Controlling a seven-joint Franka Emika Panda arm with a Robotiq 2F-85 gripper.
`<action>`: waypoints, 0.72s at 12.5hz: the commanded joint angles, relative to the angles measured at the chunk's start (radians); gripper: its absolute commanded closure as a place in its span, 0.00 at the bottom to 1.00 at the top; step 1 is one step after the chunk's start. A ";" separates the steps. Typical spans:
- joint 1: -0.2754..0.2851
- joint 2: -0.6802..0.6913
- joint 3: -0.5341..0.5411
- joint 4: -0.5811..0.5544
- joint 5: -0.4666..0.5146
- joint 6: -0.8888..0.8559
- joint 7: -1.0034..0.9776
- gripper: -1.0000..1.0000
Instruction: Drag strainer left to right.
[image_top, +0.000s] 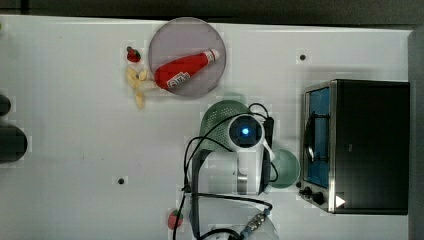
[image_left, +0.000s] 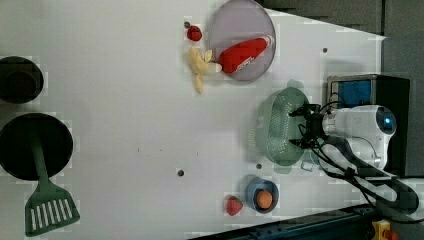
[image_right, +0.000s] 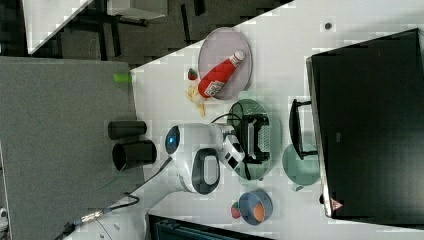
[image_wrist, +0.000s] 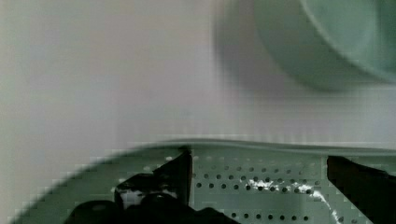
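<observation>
Now the hand (image_left: 300, 126) is hovering spread wide inside the pale green strainer (image_left: 280, 125), sitting left of the toaster oven (image_left: 367, 95) in the left view. Light, stiff, slippery plastic; hooking its perforated wall looks best.

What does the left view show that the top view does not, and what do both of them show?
The left view: a green slotted spatula, a blue bowl holding an orange ball, and the open claw reaching into the strainer.

The top view: the mint-green mug beside the toaster oven.

Both: the strainer, the ketchup bottle lying on the grey plate, and the white arm.
</observation>
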 joint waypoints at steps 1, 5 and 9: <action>0.016 -0.041 0.000 0.006 -0.005 -0.009 -0.131 0.00; 0.016 -0.185 0.059 0.015 -0.005 -0.128 -0.402 0.00; 0.018 -0.398 0.080 0.088 0.031 -0.414 -0.607 0.00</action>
